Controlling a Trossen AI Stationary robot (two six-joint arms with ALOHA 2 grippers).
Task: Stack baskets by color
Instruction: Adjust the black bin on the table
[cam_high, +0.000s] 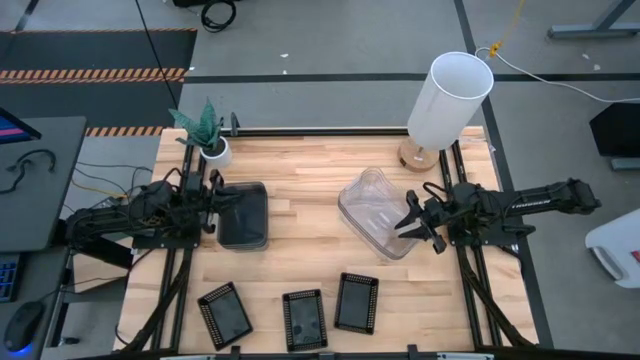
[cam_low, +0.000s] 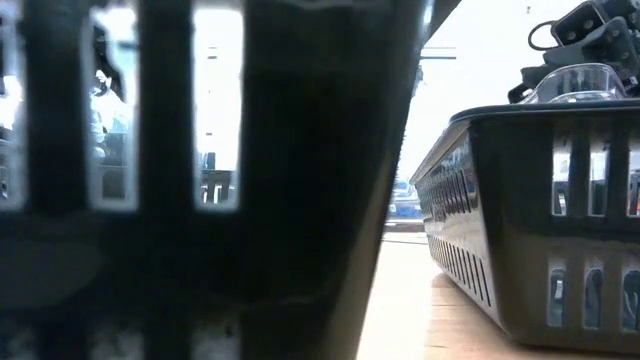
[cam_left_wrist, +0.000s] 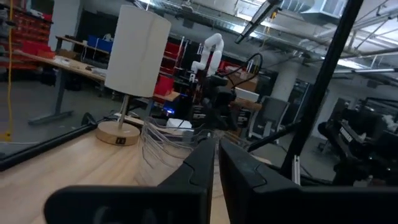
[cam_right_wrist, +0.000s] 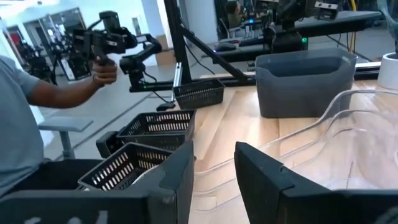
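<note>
A smoky grey basket stack (cam_high: 243, 215) stands at the table's left, and a clear basket stack (cam_high: 375, 210) rests on its base at the right centre. Three black mesh trays (cam_high: 224, 313) (cam_high: 304, 319) (cam_high: 356, 302) lie in a row along the near edge. My left gripper (cam_high: 213, 205) is shut and empty by the grey stack's left rim, pointing across the table (cam_left_wrist: 216, 165). My right gripper (cam_high: 412, 222) is open at the clear stack's right rim. The grey stack, wood and the clear rim (cam_right_wrist: 348, 143) show past its fingers (cam_right_wrist: 214, 177).
A tall white cylinder on a wooden foot (cam_high: 448, 100) stands at the far right, and a small potted plant (cam_high: 205, 135) at the far left. In the low view, black trays (cam_low: 540, 220) fill the foreground. A person (cam_right_wrist: 37, 99) sits by the table's near edge, holding a control arm.
</note>
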